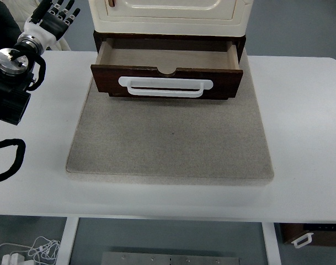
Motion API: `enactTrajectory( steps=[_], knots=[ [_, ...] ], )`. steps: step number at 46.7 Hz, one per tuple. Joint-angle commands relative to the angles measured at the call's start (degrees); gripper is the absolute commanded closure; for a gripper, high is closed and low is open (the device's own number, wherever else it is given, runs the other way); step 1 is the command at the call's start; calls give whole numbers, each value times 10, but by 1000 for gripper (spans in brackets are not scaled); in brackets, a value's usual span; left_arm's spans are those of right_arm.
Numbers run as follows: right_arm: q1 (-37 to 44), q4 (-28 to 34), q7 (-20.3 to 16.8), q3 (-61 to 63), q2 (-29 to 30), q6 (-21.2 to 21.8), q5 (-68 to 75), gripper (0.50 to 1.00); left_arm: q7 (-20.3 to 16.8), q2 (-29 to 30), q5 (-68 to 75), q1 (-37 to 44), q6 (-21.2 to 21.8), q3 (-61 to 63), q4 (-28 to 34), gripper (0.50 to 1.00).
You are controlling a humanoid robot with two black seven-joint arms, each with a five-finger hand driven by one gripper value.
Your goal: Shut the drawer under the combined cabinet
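Grey mat [168,143] on white table [300,138]; dark drawer [166,74] pulled out over its far edge, under cream cabinet [169,14]. Left hand [53,19] top-left, fingers spread, holding nothing, clear of drawer.

The left arm [13,83] enters from the picture's left edge and reaches toward the far left corner. Its left hand [53,19] has fingers spread and relaxed, holding nothing.

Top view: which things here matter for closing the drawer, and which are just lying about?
For the job:
- drawer, pulled open, empty
- its white handle
- cabinet above it
- left hand, fingers spread, holding nothing, off to the drawer's left

Lying about:
- grey mat
- white table
- cables on the floor
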Motion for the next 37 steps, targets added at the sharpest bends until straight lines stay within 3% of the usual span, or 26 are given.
enactTrajectory(
  steps=[1,37],
  knots=[
    [0,0,0,1,0,0,0,548,0,0,0,0,0,0,-1,500],
    [0,0,0,0,0,0,0,548,1,4,-4,-4,-14,1,-16,500]
  ],
)
